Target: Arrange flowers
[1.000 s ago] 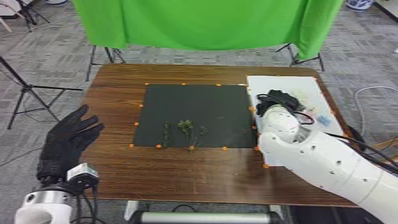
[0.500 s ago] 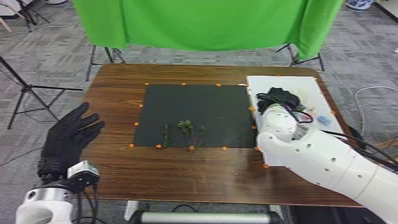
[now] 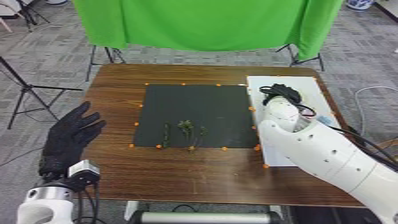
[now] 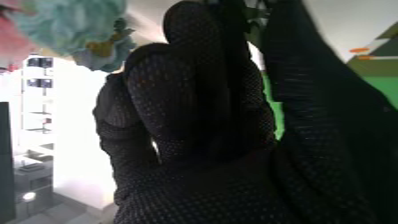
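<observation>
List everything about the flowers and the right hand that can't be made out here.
- Head view: what lies beneath the right hand and its arm on the white board; they cover it.
- Head view: what kind the green sprigs on the dark mat are; too small.
- Right wrist view: whether the hand grips a stem; its glove hides that.
- Right wrist view: the full blooms, blue-green and pink; cut off by the edges.

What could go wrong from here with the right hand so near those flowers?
The right hand looks close to the blue flower and the pink flower, so it might crush or knock a bloom. The green sprigs lie near one another on the black mat, so a grasp there could catch more than one.
</observation>
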